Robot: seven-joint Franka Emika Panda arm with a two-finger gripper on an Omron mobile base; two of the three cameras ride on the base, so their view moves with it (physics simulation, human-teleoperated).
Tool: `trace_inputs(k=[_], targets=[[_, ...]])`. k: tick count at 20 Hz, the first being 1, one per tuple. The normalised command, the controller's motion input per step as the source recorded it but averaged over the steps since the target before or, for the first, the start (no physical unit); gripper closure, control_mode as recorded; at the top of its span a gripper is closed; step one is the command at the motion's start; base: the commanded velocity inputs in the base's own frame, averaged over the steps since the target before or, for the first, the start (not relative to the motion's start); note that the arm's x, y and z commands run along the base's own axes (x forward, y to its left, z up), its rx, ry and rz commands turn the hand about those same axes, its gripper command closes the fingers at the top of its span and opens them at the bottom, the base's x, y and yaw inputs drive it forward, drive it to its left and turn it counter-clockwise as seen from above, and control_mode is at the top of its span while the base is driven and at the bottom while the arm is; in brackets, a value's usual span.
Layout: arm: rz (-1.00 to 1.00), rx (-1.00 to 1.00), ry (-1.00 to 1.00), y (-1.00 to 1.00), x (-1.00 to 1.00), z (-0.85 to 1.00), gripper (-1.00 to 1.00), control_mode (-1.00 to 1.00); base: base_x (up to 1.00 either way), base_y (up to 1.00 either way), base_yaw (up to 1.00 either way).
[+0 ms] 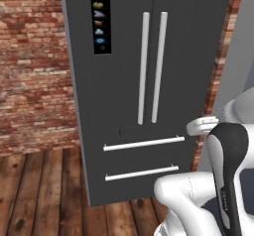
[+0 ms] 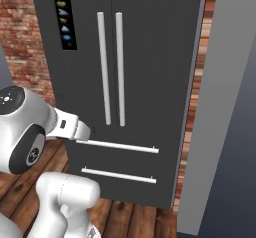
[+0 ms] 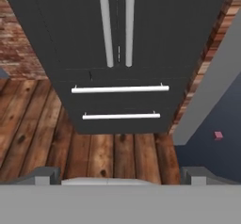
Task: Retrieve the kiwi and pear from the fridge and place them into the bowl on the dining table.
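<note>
The robot faces the fridge (image 1: 149, 81), and both tall doors are closed, so the kiwi and pear are presumably behind them, out of sight for now. The gripper (image 3: 120, 178) hangs well short of the fridge, its jaws spread wide with nothing between them, looking down at the wooden floor (image 3: 47, 124) at the fridge's foot.

The risks from here: the twin door handles (image 2: 111, 67) stand just beside each other on either side of the centre seam, so a sloppy approach could catch both bars, or the wrong one. The two drawer handles (image 3: 120, 89) below them are the nearer bars to the hand, and grabbing one would open a drawer instead of a door. A door could also swing into the arm's elbow, parked close in front of the fridge.

The fridge itself is a tall dark grey slab with long white bars, a black strip of coloured icons (image 1: 100, 17) at its upper left, and brick wall (image 1: 30, 66) to its left.
</note>
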Motion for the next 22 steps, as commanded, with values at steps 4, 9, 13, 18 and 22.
trace_inputs(k=[4,9,13,18,22], targets=[[0.0,0.0,0.0,-0.13,-0.01,0.0,-1.0,-1.0,0.0,0.0,0.0],[0.0,0.0,0.0,-0.23,0.0,0.0,-1.0,-1.0,0.0,0.0,0.0],[0.0,0.02,0.0,-0.37,0.12,0.0,-1.0,-1.0,0.0,0.0,0.0],[0.0,0.0,-0.09,-0.04,0.46,0.0,-1.0,-1.0,0.0,0.0,0.0],[0.0,0.0,-0.15,0.0,0.76,0.0,-1.0,-1.0,0.0,0.0,0.0]])
